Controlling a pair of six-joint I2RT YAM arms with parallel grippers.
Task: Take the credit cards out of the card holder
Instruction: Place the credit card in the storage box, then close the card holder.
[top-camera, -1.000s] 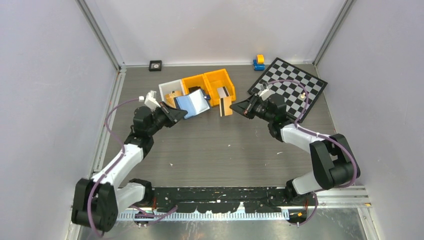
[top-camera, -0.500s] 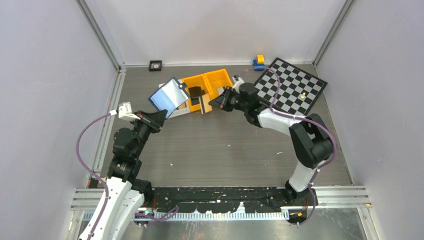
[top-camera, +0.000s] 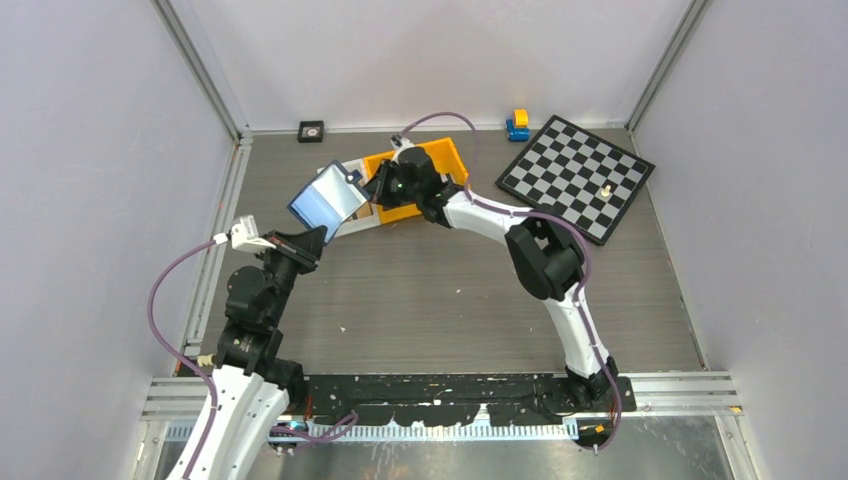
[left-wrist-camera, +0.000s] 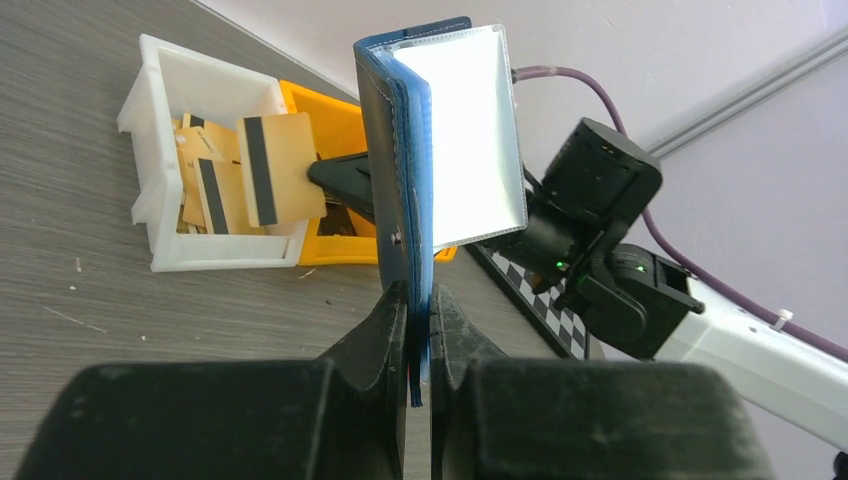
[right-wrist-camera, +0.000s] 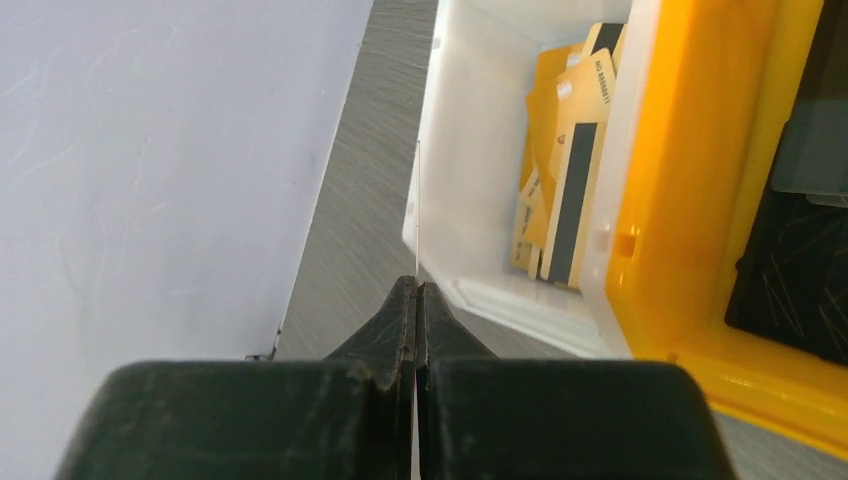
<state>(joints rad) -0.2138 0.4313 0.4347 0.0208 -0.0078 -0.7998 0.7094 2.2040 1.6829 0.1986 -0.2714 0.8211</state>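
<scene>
Left jaws clamp holder (left-wrist-camera: 398, 150) upright above desk. Right jaws pinch tan card (left-wrist-camera: 278, 170) at white bin (left-wrist-camera: 195, 85). We judge: drop step. Next we part right jaws, card falls in bin.

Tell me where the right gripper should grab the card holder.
Probably the free edge of the navy cover of the card holder, coming from the end opposite the left gripper, which clamps the other edge. Held aloft and open, the cover is a thin flap with both faces exposed there. The right gripper must first release the tan card it pinches.
</scene>
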